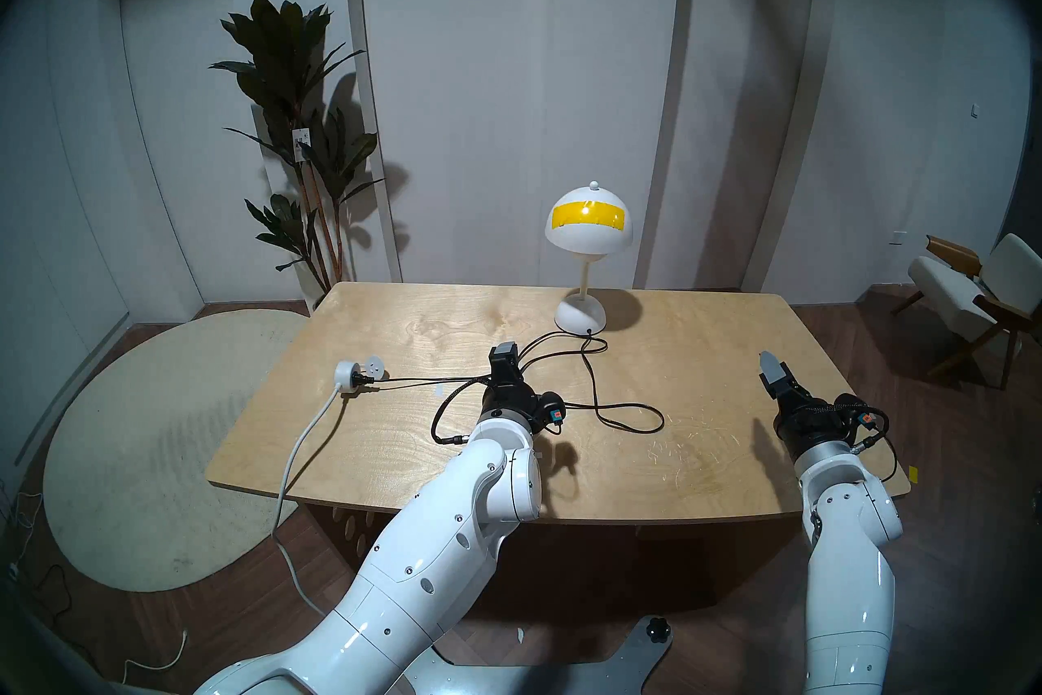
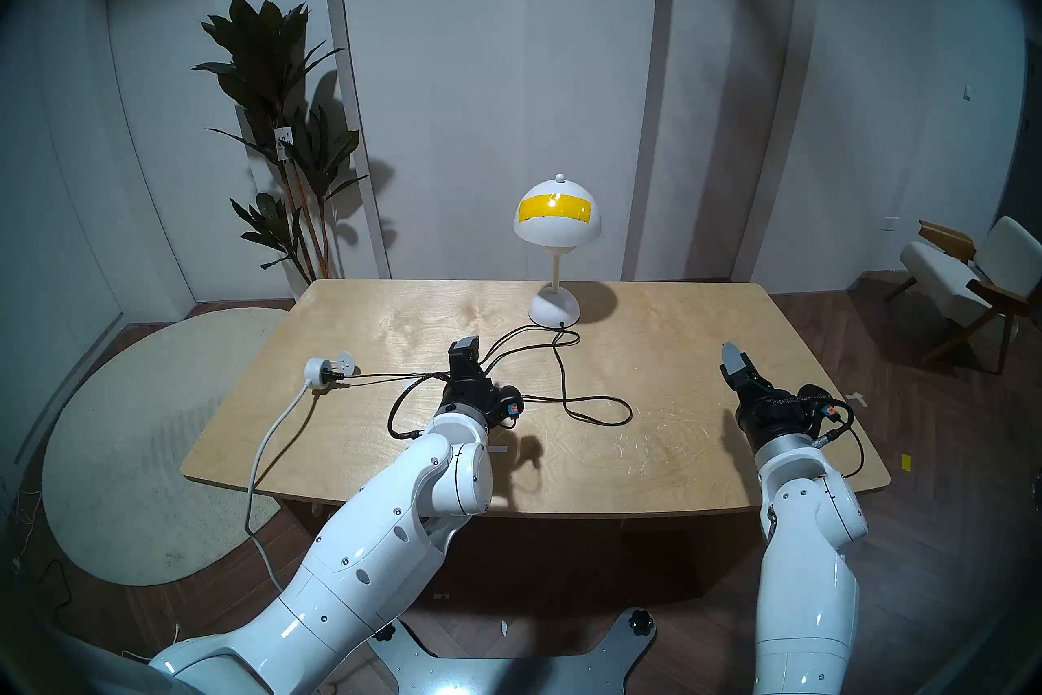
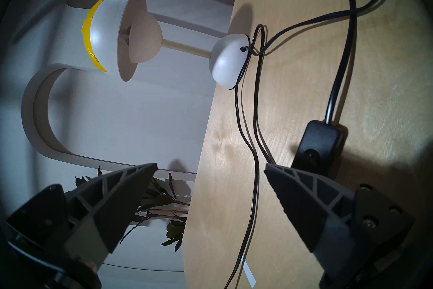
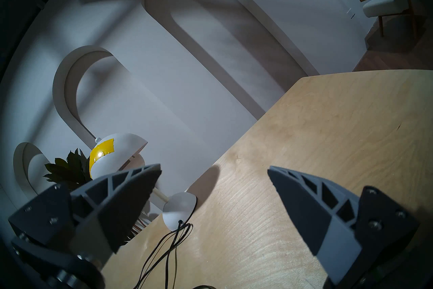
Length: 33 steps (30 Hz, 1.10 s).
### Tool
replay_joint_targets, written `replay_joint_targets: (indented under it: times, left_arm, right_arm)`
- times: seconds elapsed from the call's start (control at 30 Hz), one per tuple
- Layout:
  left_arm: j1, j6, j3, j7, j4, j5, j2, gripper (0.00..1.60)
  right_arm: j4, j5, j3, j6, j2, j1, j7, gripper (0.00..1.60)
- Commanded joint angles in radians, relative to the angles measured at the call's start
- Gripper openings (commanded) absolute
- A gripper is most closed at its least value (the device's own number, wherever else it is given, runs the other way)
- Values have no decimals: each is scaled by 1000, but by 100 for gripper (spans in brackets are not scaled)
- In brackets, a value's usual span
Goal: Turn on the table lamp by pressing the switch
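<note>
The white table lamp point(image 1: 588, 225) with a yellow band stands at the back of the wooden table point(image 1: 394, 457), its shade showing no glow; it also shows in the right head view point(image 2: 557, 217), lying sideways in the left wrist view point(image 3: 110, 35), and in the right wrist view point(image 4: 110, 159). The black inline switch point(image 3: 321, 138) lies flat on the table, its near end hidden behind one finger point(image 3: 311, 206) of my open left gripper point(image 3: 210, 165). In the head views the left gripper point(image 1: 503, 351) point(image 2: 465, 345) covers the switch. My right gripper point(image 1: 769, 364) point(image 2: 731, 354) point(image 4: 214, 168) is open and empty above the table's right side.
The black cord point(image 1: 626, 417) loops across the table's middle to a white round socket adapter point(image 1: 352, 373) near the left edge, whose white cable point(image 1: 293, 457) drops to the floor. A potted plant point(image 1: 293, 113) stands back left and a chair point(image 1: 970, 293) far right.
</note>
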<state>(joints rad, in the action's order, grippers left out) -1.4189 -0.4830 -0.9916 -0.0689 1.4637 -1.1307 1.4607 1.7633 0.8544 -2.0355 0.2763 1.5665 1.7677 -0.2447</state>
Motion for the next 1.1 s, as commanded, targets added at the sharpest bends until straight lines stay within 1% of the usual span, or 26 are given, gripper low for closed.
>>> replay_joint_targets:
  times: [0.0, 0.67, 0.9, 1.07]
  left_arm:
    - [34, 6, -2, 1, -4, -1, 14, 160]
    - [66, 17, 7, -22, -41, -13, 30, 160]
    - [74, 23, 7, -29, -75, -7, 42, 160]
    - [88, 30, 11, -55, -92, -9, 42, 160]
  right_arm:
    - [25, -1, 0, -5, -3, -4, -6, 160]
    - [25, -1, 1, -5, -3, -4, -6, 160]
    - [25, -1, 1, -5, -3, -4, -6, 160]
    - [25, -1, 1, -5, -3, -4, -6, 160]
